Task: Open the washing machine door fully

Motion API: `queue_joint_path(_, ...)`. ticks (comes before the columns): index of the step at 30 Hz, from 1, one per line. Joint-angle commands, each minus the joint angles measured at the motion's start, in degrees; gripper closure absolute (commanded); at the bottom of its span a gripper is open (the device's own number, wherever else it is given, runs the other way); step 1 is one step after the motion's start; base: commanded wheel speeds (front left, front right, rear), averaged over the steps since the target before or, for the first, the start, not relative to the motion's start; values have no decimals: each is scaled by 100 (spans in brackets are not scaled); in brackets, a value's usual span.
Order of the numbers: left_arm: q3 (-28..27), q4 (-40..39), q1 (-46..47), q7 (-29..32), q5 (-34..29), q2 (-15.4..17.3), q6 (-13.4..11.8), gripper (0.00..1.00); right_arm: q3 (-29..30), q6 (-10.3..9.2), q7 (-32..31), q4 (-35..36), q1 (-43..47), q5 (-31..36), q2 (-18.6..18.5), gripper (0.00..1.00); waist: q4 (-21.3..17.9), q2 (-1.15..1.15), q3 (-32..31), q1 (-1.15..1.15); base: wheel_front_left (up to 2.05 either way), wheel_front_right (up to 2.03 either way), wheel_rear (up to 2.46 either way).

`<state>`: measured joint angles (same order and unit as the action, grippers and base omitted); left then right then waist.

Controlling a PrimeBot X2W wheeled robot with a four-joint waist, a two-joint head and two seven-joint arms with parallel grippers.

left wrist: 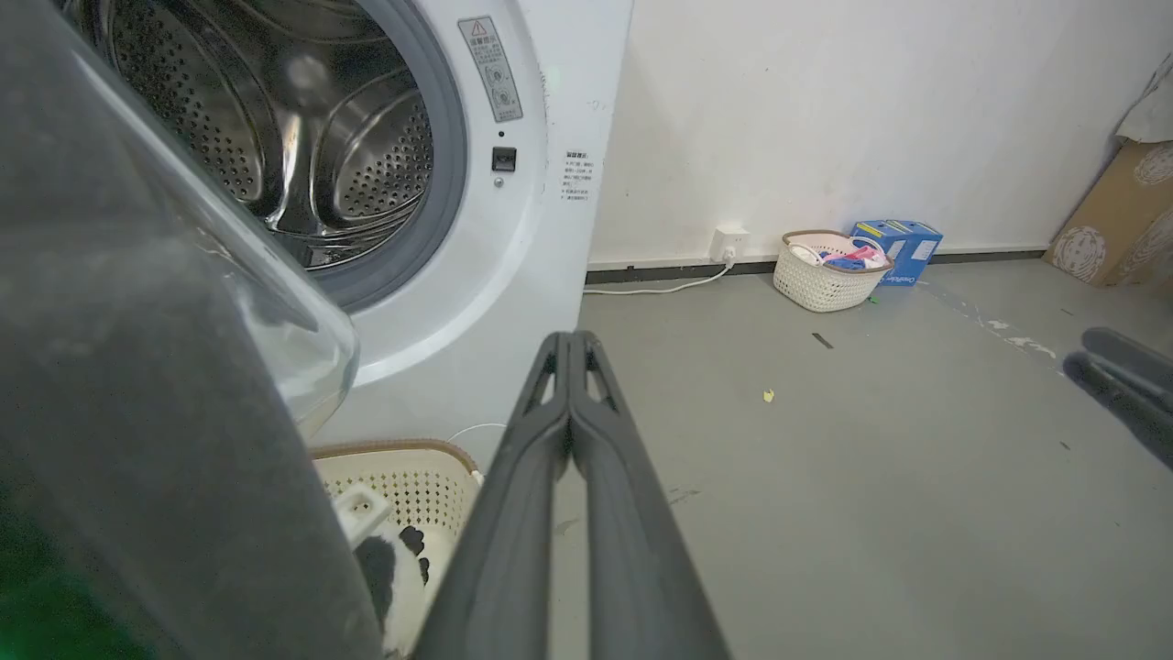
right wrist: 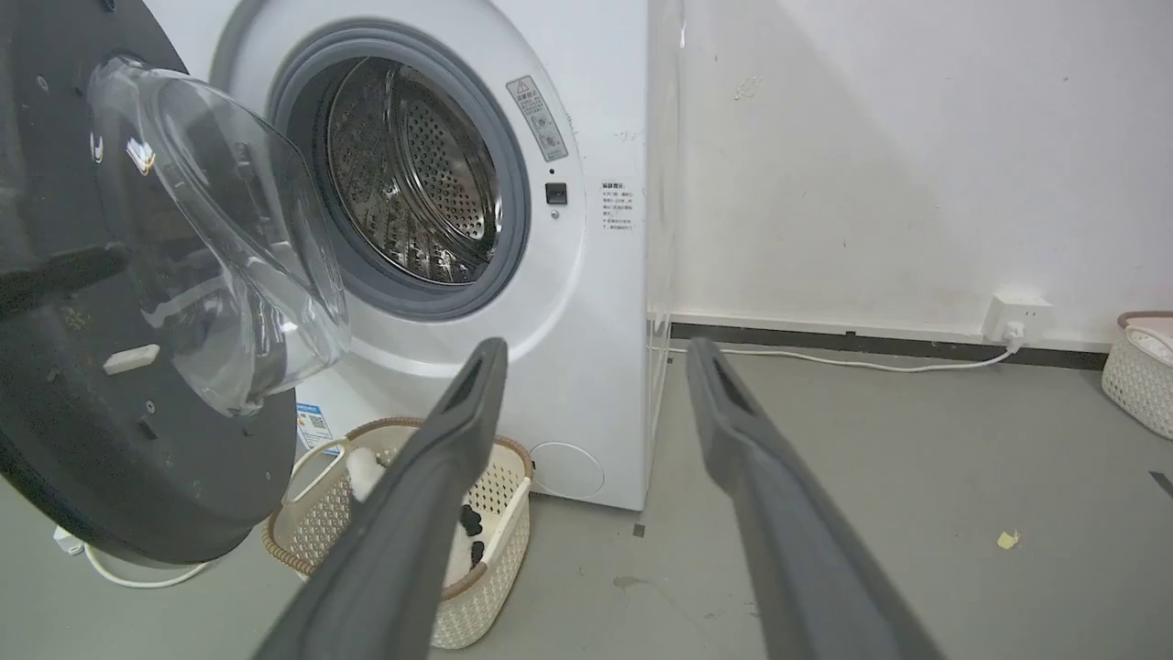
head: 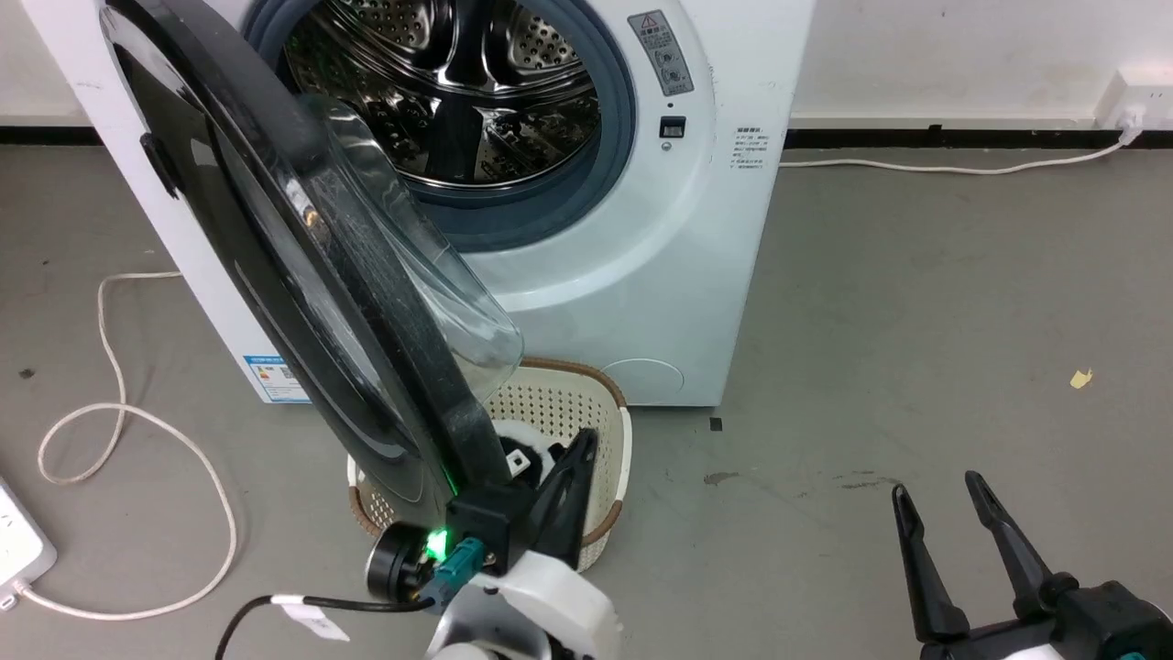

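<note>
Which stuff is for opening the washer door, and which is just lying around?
For the job: washing machine door, washing machine, left hand.
Just lying about: cream basket, white cable, yellow scrap, blue box.

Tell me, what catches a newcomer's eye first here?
The big round washing machine door stands swung out at the left, its clear glass bowl facing the shiny steel drum. A cream basket sits under its lower edge, the shut left pincer beside it; the right pincer hangs open at lower right.
</note>
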<state>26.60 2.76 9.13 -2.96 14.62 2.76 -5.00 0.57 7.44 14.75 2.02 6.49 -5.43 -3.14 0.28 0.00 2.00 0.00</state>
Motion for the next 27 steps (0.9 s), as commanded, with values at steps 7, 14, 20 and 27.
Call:
queue_joint_path(7, -305, 770, 92, -364, 161, 40, -170, 100, -18, 5, 25, -48, -59, -44, 26, 0, 143, 0, -23, 0, 0, 0, 0)
queue_joint_path(14, -393, 931, -128, -527, 289, 165, -169, 100, -57, 5, 25, -108, 55, -50, 26, 0, 638, 0, -269, 0, 0, 0, 0)
queue_joint_path(20, -392, 732, -388, -487, 324, 274, -220, 100, -77, 5, 25, -135, 146, -82, 26, 0, 1176, 0, -402, 0, 0, 0, 0)
queue_joint_path(27, -559, 466, -610, -397, 404, 481, -342, 100, -141, 5, 25, -147, 164, -119, 26, 0, 1820, 0, -445, 0, 0, 0, 0)
